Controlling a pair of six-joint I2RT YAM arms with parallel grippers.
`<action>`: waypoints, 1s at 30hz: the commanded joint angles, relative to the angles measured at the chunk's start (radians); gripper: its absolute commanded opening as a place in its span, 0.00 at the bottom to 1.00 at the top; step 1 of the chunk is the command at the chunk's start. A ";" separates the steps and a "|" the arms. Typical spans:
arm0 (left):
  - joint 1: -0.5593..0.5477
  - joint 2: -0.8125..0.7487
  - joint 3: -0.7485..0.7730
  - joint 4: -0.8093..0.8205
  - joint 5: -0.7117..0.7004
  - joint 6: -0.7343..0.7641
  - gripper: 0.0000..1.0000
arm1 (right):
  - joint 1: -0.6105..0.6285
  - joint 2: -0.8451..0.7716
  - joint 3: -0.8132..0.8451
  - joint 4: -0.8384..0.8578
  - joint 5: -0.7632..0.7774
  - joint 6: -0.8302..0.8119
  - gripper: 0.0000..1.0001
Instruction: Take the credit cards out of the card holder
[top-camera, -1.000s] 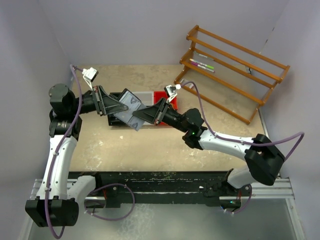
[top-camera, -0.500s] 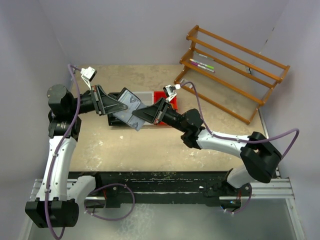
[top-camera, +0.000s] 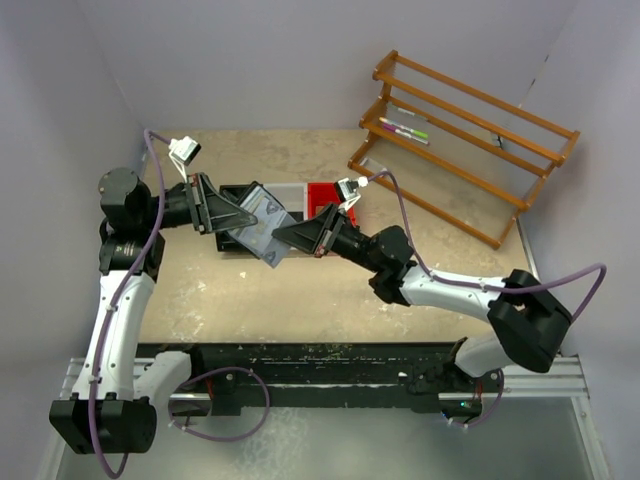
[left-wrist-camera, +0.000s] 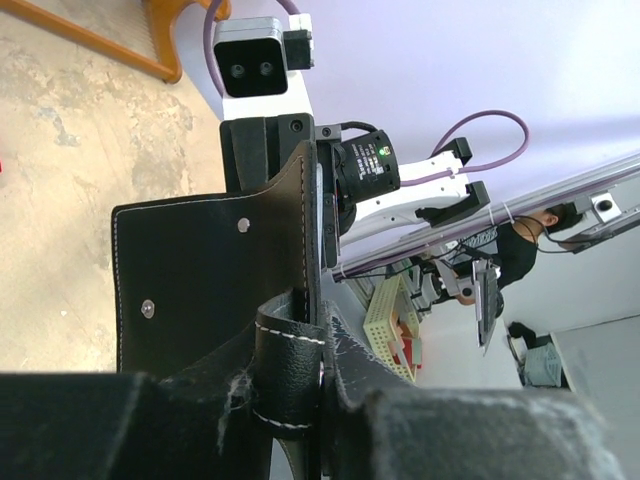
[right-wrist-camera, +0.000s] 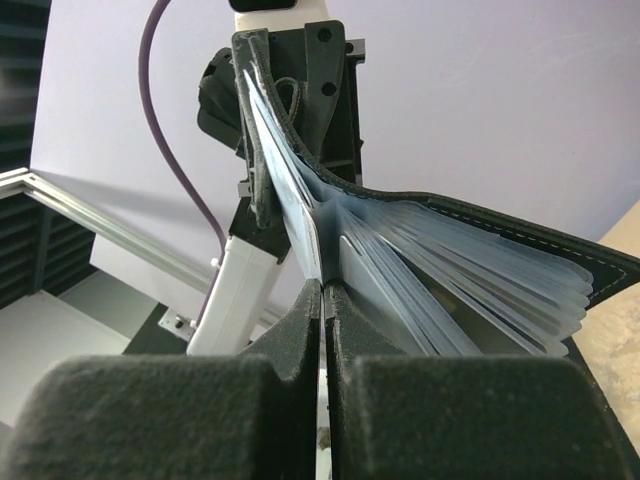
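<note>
Black leather, matt and edged with white stitching, makes up the card holder (left-wrist-camera: 200, 290), which is held open in the air between the two arms, high above the joined trays (top-camera: 325, 193). Two small round metal snaps are set in its flat flap. A folded leather strip of it is clamped in the left gripper (left-wrist-camera: 300, 400). Thin grey-blue plastic sleeves (right-wrist-camera: 480, 285) (smooth, translucent, round-cornered) are fanned out from its spine. The right gripper (right-wrist-camera: 322, 330) is closed tight on the thin edge of one of them, its rough dark pads pressed flat together.
</note>
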 joint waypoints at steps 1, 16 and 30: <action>-0.006 -0.012 0.045 0.033 0.048 -0.007 0.18 | -0.013 -0.034 -0.015 0.026 0.041 -0.013 0.00; -0.006 -0.012 0.052 0.028 0.016 -0.014 0.07 | 0.002 -0.002 -0.023 0.033 0.045 -0.026 0.00; -0.005 -0.012 0.055 0.007 0.001 0.019 0.07 | 0.038 -0.005 -0.040 0.040 0.069 -0.029 0.00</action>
